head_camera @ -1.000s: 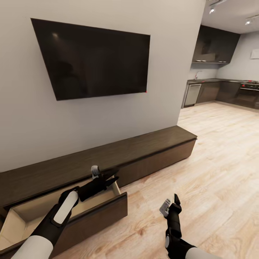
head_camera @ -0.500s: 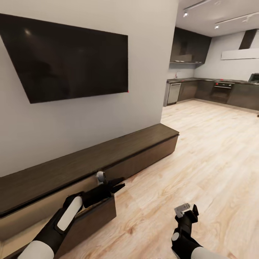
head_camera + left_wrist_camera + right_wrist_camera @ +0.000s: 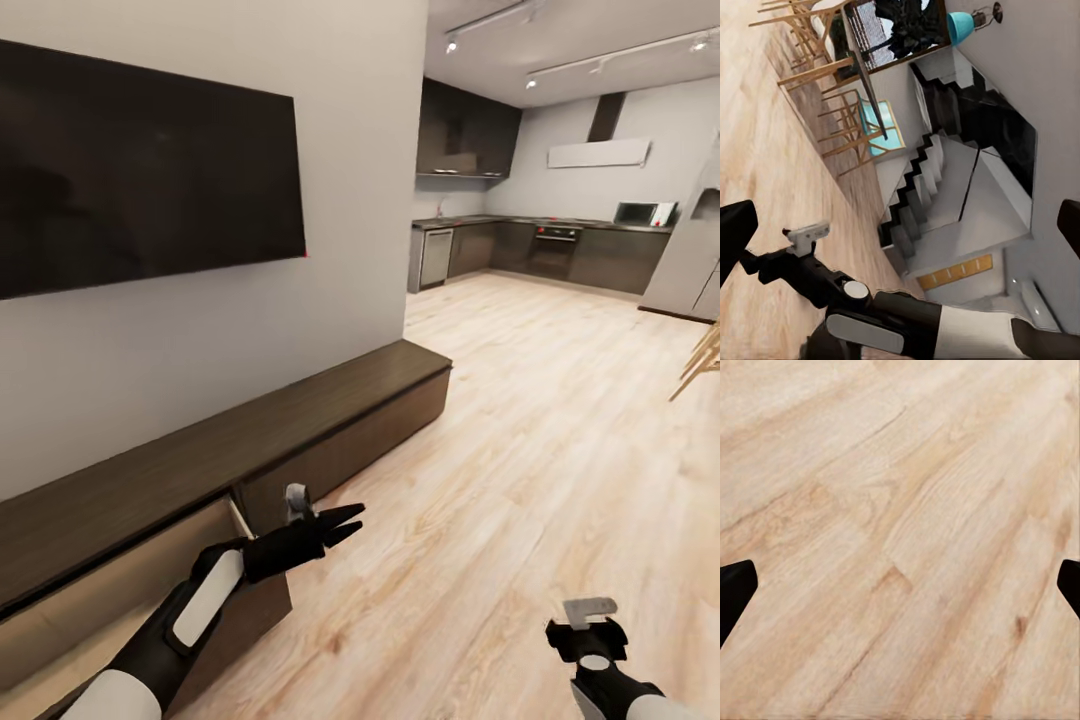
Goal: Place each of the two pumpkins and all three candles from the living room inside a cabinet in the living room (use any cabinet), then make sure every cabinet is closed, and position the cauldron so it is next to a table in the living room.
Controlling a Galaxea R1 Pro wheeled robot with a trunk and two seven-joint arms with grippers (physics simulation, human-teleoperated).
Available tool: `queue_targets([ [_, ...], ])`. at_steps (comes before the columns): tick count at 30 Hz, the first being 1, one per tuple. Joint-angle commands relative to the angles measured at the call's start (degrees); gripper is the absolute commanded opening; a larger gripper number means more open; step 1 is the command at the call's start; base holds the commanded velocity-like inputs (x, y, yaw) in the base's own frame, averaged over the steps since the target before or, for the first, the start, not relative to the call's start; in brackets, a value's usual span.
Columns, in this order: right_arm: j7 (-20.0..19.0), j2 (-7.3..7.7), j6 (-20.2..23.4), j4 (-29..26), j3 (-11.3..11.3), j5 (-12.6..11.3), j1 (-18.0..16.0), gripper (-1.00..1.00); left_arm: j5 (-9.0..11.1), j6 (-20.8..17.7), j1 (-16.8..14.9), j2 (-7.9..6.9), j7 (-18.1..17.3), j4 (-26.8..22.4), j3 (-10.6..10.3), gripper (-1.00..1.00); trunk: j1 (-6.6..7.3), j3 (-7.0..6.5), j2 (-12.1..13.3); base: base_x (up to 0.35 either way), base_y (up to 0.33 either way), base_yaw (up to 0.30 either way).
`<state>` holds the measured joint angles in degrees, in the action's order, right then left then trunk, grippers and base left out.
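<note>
A: Starting at the left, what stands along the wall?

B: The cabinet (image 3: 300, 420), a long low dark brown unit under a wall-mounted television (image 3: 140, 175). Its far end stops where the wall ends, near the opening to the kitchen (image 3: 520, 240).

A: Is any drawer open?

B: Yes, one drawer (image 3: 215, 560) at the near left end is pulled out. Its dark front corner juts over the floor. A pale inner side panel shows, but the inside is cut off by the arm and the picture edge, so I cannot tell what it holds.

A: Where is the left gripper?

B: The left gripper (image 3: 345, 520) hovers just past the drawer's front corner, above the wood floor (image 3: 520, 450). Its fingers are spread apart with nothing between them; in the left wrist view the two dark fingertips (image 3: 735, 232) sit at opposite edges.

A: And the middle of the room?

B: Open pale plank floor runs from the cabinet front right through to the kitchen cupboards at the back.

A: The right side?

B: Pale wooden chair legs (image 3: 700, 360) poke in at the right edge. The right gripper (image 3: 590, 625) is low near the bottom edge, well apart from the cabinet. In the right wrist view its fingertips (image 3: 736, 585) stand wide apart over bare planks, holding nothing.
</note>
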<state>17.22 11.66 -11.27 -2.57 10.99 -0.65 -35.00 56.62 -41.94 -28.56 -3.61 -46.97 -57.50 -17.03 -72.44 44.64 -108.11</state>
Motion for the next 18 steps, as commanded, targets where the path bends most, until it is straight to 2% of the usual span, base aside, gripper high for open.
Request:
queue_targets([
  [1, -4.5, 0.4, 0.1, 0.1, 0.0, -1.3, 0.0, 1.0, -1.2, 0.0, 0.0, 0.06, 1.2, 0.0, 0.0, 1.0, 0.0, 0.0, 0.0, 0.0, 0.0, -0.281],
  [4, -9.3, 0.64, 0.1, 0.2, 0.0, -2.2, 0.0, 1.0, -4.9, 0.1, 0.0, 1.6, 4.4, 0.8, -1.3, 1.0, 0.0, 0.0, 0.0, 0.0, 0.0, -0.276],
  [6, -10.4, 0.64, 0.1, 0.5, 0.0, -2.5, 0.0, 1.0, -7.8, 0.4, 0.0, 2.93, 6.6, 3.8, -3.5, 1.0, 0.0, 0.0, 0.0, 0.0, 0.0, -0.271],
  [8, -10.8, 0.64, 0.0, 0.6, 0.0, -2.5, 0.0, 1.0, -9.7, 2.0, 0.0, 4.29, 7.9, 7.0, -5.0, 1.0, 0.0, 0.0, 0.0, 0.0, 0.0, -0.27],
  [9, -11.0, 0.64, 0.0, 0.7, 0.0, -2.6, 0.0, 1.0, -10.2, 3.6, 0.0, 4.84, 8.4, 8.7, -5.4, 1.0, 0.0, 0.0, 0.0, 0.0, 0.0, -0.27],
  [10, -11.1, 0.57, -0.2, 1.2, 0.0, -2.6, 0.0, 1.0, -10.8, 8.3, 0.0, 5.46, 9.2, 11.9, -5.9, 1.0, 0.0, 0.0, 0.0, 0.0, 0.0, -0.269],
  [11, -11.1, 0.5, -0.3, 1.4, 0.0, -2.6, 0.0, 1.0, -10.8, 9.5, 0.0, 5.58, 9.4, 12.6, -5.9, 1.0, 0.0, 0.0, 0.0, 0.0, 0.0, -0.269],
  [16, -11.2, 0.31, -0.3, 1.7, 0.1, -2.6, 0.0, 1.0, -10.9, 11.5, 0.0, 5.42, 9.5, 14.9, -6.2, 1.0, 0.0, 0.0, 0.0, 0.0, 0.0, -0.267],
  [18, -11.2, 0.3, -0.3, 1.8, 0.1, -2.5, 0.0, 1.0, -10.9, 11.7, 0.0, 5.29, 9.4, 17.2, -6.3, 1.0, 0.0, 0.0, 0.0, 0.0, 0.0, -0.259],
])
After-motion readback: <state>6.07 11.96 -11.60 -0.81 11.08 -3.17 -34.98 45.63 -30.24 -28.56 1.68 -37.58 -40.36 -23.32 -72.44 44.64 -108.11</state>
